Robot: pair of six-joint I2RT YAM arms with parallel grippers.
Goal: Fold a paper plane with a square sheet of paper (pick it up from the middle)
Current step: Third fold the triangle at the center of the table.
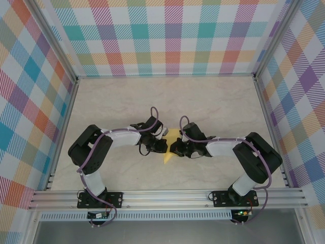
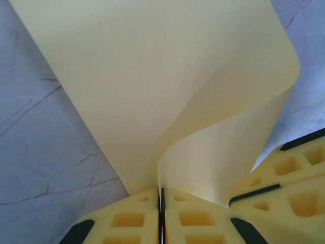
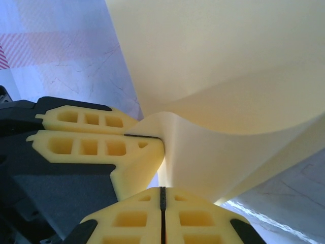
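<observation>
The square sheet of paper [image 1: 171, 135] is plain yellow and hangs between my two grippers at the table's middle, one corner pointing down toward the near edge. In the left wrist view the paper [image 2: 167, 76] bends in a soft curve, and my left gripper [image 2: 162, 195] is shut on its edge. The right gripper's fingers [image 2: 289, 183] sit close by at the lower right. In the right wrist view the paper [image 3: 228, 76] bows overhead and runs down into my right gripper [image 3: 162, 193], which is shut on it. The left fingers [image 3: 91, 147] pinch the sheet beside it. From above, left gripper [image 1: 161, 146] and right gripper [image 1: 175, 148] nearly touch.
The marble-patterned tabletop [image 1: 213, 101] lies under the arms. Checkered walls [image 1: 167, 35] close the back and both sides. An aluminium rail [image 1: 167, 197] carrying the arm bases runs along the near edge.
</observation>
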